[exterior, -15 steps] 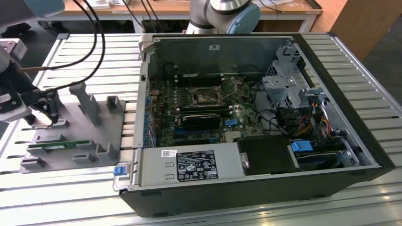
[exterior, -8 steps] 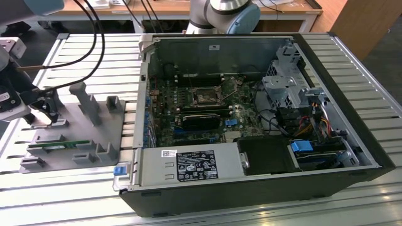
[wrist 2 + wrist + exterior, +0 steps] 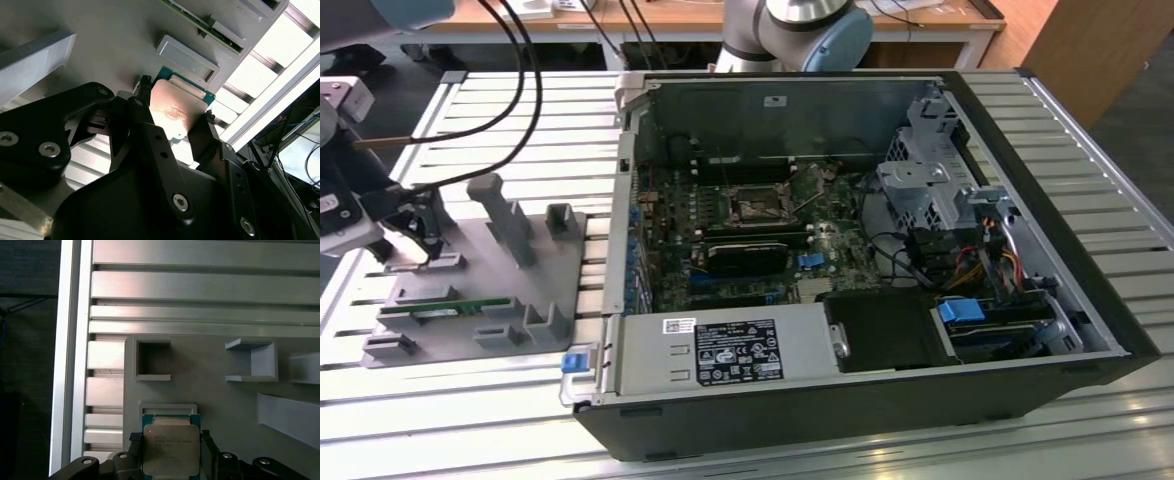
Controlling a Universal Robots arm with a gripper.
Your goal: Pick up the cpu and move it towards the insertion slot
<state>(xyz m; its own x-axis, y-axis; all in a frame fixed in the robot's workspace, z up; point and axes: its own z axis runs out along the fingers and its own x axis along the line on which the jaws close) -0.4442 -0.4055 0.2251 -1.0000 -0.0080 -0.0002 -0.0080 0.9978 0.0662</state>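
Your fingers (image 3: 135,449) are drawn in narrowly on the cpu (image 3: 171,450), one pressed against each opposite edge. The chip lies flat between them, low over the grey fixture plate (image 3: 220,410) near its edge. The insertion slot (image 3: 758,206) lies well apart from that plate.

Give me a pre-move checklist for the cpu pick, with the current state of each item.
1. The gripper straddles the cpu: ok, in both wrist views.
2. Both fingers against opposite cpu edges: ok, by the second wrist view.
3. The cpu lifted off the gray fixture: cannot tell.
4. The insertion slot unobstructed: looks ok, dark centre exposed.
5. Flat path to the slot: probably not ok, the case wall stands between the fixture and the slot.
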